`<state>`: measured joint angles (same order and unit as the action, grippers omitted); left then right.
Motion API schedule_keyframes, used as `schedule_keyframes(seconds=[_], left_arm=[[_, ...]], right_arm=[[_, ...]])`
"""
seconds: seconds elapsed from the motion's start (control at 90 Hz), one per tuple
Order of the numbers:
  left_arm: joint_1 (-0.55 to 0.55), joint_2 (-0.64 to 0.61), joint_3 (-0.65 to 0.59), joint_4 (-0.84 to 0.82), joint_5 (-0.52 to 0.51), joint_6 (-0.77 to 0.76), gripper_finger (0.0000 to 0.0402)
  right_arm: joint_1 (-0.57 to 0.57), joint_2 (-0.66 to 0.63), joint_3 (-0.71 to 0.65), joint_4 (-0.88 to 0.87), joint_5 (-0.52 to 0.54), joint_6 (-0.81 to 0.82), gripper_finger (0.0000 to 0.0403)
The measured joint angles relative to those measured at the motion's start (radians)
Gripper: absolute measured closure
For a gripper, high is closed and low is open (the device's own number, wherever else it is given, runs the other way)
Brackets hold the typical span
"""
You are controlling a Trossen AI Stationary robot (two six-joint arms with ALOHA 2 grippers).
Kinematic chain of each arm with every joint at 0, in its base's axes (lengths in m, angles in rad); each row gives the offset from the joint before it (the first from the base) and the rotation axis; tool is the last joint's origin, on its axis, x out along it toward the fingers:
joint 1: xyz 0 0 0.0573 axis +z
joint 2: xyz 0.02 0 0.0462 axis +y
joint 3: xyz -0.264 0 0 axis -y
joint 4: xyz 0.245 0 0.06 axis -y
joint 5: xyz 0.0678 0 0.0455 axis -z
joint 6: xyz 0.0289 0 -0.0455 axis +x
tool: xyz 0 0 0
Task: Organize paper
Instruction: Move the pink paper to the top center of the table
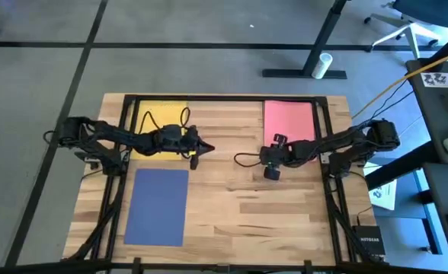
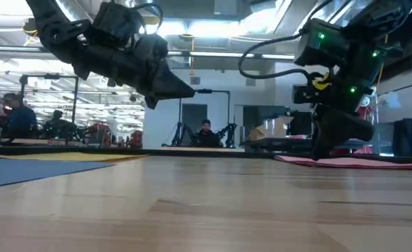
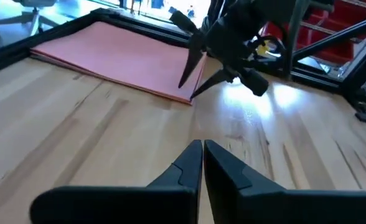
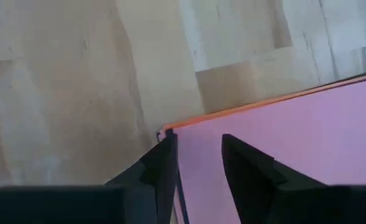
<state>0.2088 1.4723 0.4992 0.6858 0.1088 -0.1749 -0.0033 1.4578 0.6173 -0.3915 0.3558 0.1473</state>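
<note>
The pink sheet lies flat at the far right of the wooden table, on an orange sheet that peeks out along its edge. The right gripper points down, fingers a little apart, tips at the pink sheet's near corner. The left gripper hangs over bare wood, fingers pressed together. To its left lie a yellow sheet and a smooth navy sheet.

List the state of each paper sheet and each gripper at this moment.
yellow sheet: flat on the table, partly under the left arm.
navy blue sheet: flat, uncovered.
pink sheet: flat, on top of an orange sheet.
left gripper: shut, empty, above the table.
right gripper: open, at the pink sheet's corner.
</note>
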Motion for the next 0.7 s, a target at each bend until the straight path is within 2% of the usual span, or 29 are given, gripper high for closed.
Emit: schedule_keyframes(seconds=[0.489,0.7], left_arm=[[-0.043,0.000,0.000,-0.016,0.000,0.031,0.0402],[-0.046,0.000,0.000,-0.015,-0.001,0.034,0.0402]], right_arm=[[-0.004,0.000,-0.023,0.049,-0.031,-0.016,0.0288],[-0.016,0.000,-0.023,0.050,-0.002,-0.013,0.0291]])
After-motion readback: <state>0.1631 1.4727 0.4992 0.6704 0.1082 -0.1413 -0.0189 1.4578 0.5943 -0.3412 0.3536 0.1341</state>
